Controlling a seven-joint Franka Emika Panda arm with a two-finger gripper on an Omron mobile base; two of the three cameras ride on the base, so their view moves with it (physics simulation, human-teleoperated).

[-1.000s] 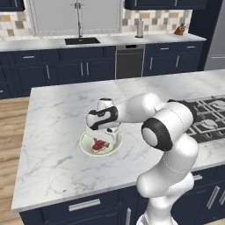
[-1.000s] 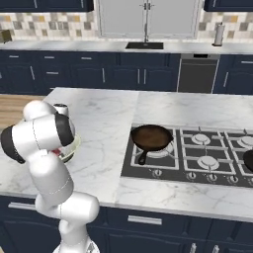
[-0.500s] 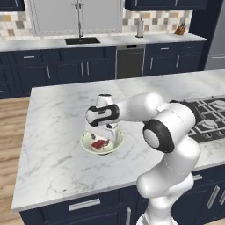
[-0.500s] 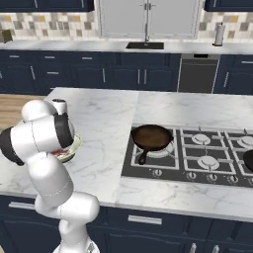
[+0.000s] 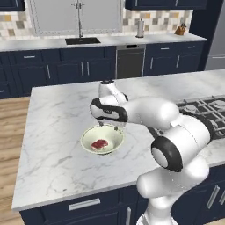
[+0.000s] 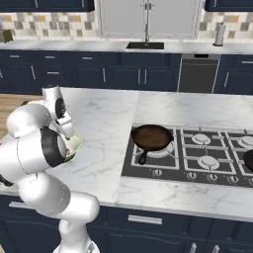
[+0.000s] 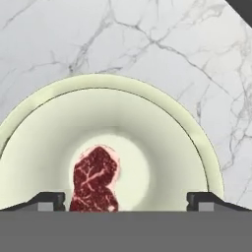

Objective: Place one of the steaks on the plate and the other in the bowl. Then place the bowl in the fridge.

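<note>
The end effector (image 7: 125,199) hangs with jaws spread wide, empty, directly over the steak (image 7: 95,179) lying in the bowl (image 7: 162,123); best to leave the bowl and move away to the right, toward the stove.

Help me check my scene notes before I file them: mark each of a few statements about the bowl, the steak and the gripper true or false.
1. A steak lies inside the bowl. True.
2. The gripper is shut on the steak. False: its fingers stand wide apart, one to each side, gripping nothing.
3. The bowl stands on the marble island counter. True.
4. The skillet on the stove holds a steak. False: it looks empty.
5. The bowl sits inside the fridge. False: it is on the counter, under the gripper.
</note>
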